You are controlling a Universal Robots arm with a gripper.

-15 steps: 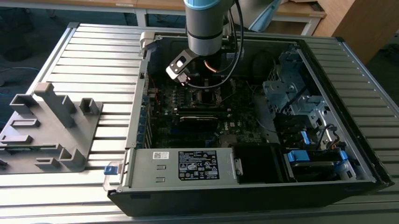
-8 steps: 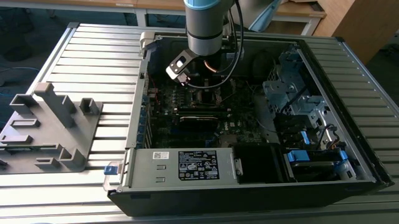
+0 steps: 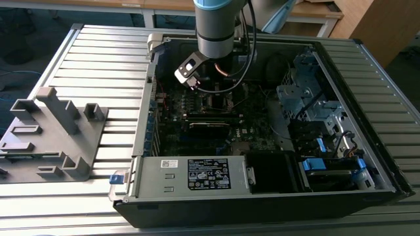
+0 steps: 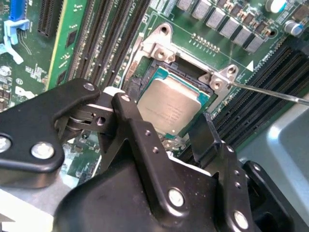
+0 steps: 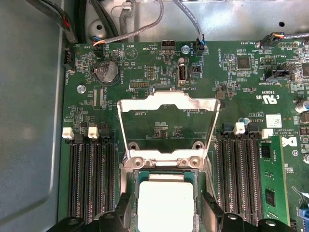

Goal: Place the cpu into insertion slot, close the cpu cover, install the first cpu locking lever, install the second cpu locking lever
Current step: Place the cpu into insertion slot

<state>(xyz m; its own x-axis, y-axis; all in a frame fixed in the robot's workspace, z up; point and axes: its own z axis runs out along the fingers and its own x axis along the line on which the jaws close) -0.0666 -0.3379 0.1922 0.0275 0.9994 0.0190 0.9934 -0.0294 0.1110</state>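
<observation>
Straddling the cpu (image 5: 166,205) seated in the insertion slot (image 4: 188,71), the gripper (image 5: 166,212) stands spread, so placement looks all but done with the cpu cover (image 5: 169,100) open, and withdrawal calls for a straight lift without nudging the chip.

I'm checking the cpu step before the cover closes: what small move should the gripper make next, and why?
Probably a short straight lift. The cpu looks seated in the insertion slot, the cpu cover is swung open beyond it, and the gripper straddles the cpu, where the cover must come down.
</observation>
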